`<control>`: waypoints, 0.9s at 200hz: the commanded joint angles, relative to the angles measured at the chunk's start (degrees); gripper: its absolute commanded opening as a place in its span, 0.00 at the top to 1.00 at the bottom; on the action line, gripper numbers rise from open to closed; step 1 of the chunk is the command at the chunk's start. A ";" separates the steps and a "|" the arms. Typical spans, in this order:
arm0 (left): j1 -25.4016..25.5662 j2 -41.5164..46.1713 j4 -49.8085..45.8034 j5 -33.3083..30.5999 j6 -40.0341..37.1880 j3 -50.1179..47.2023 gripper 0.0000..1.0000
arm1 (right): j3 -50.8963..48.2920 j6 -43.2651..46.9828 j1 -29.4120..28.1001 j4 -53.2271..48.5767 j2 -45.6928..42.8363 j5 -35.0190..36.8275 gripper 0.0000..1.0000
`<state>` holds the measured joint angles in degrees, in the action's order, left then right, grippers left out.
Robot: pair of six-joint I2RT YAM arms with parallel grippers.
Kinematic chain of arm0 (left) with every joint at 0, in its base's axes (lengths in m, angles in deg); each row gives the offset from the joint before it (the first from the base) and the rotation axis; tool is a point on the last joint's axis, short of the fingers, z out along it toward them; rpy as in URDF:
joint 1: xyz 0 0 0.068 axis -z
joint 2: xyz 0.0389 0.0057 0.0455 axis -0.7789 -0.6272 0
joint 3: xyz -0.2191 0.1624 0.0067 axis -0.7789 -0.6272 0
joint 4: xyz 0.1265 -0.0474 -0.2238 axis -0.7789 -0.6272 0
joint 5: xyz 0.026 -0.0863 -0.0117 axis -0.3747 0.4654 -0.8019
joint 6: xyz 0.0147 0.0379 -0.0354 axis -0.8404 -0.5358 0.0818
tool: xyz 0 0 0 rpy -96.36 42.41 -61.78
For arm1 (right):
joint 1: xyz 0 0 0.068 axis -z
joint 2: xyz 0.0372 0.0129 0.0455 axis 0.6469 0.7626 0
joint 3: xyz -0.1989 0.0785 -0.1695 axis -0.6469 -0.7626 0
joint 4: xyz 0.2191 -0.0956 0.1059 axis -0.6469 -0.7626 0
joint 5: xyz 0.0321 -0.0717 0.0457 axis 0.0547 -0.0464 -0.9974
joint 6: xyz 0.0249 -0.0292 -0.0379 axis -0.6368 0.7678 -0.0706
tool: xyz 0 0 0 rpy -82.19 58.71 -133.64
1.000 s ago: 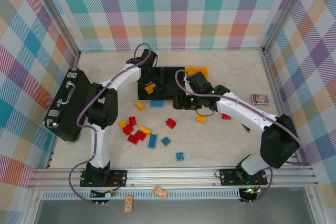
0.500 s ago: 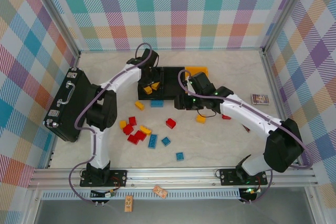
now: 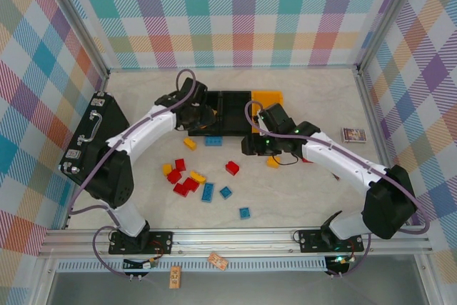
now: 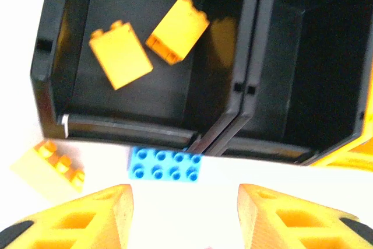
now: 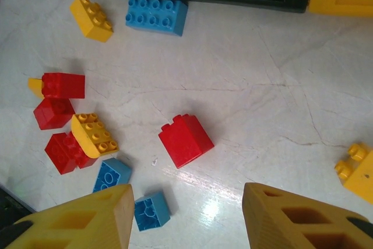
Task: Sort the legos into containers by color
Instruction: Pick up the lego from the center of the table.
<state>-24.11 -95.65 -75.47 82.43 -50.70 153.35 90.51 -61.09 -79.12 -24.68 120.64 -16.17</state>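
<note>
Marbled bench (image 5: 262, 86) bears loose legos (image 3: 189, 183); left claw (image 4: 183, 202) and right claw (image 5: 186, 202) hang spread, empty; red brick (image 5: 186, 140) could skid if pinched off-centre.

Left tool (image 4: 183, 214) first: my fingers are yellow-orange. Past them there's a glossy black plastic bin (image 4: 49, 39) with two yellow-orange studded bricks (image 4: 120, 55) in it. There's a second black bin (image 4: 309, 56) and a corner of the yellow-orange bin (image 4: 349, 155). A bright blue eight-stud brick (image 4: 165, 164) lies in front.

My right tool (image 5: 186, 220) has the same yellow-orange fingers. Under it the cream bench (image 5: 262, 56) shows faint grey veining, with a red square brick (image 5: 186, 140), more reds, yellows and blues.

From above: pastel plaid walls (image 3: 250, 12), a black briefcase (image 3: 89, 137) and my white arms (image 3: 146, 128).
</note>
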 commanded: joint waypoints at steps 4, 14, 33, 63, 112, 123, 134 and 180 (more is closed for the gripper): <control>1.32 4.72 0.87 1.36 -1.69 -4.63 0.50 | -0.74 0.78 0.05 -2.70 -1.27 1.30 0.45; 1.55 5.90 1.09 1.89 -1.72 -6.28 0.49 | -0.80 0.93 0.05 -3.06 -1.17 1.58 0.45; 2.18 8.13 2.06 2.93 -1.35 -9.46 0.49 | -1.16 1.12 0.05 -3.32 -1.08 2.10 0.45; 3.73 11.12 3.19 3.21 -0.72 -13.77 0.49 | -1.50 1.66 0.00 -3.48 -0.60 2.06 0.45; 4.76 17.15 6.80 5.42 4.06 -24.17 0.48 | -1.49 3.83 -2.59 -1.09 3.37 0.57 0.39; 4.86 18.98 6.68 5.17 5.23 -26.53 0.48 | -0.98 4.42 -3.48 -0.24 5.16 0.12 0.39; 4.86 21.19 6.97 5.39 6.65 -29.00 0.48 | -0.17 4.91 -4.33 0.35 7.18 0.11 0.39; 4.90 29.93 5.26 3.67 10.43 -36.62 0.44 | 4.37 8.12 -7.22 1.60 15.07 0.81 0.39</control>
<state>-19.74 -69.53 -69.50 87.02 -43.33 119.34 91.65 -55.93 -85.24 -24.76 133.43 -15.12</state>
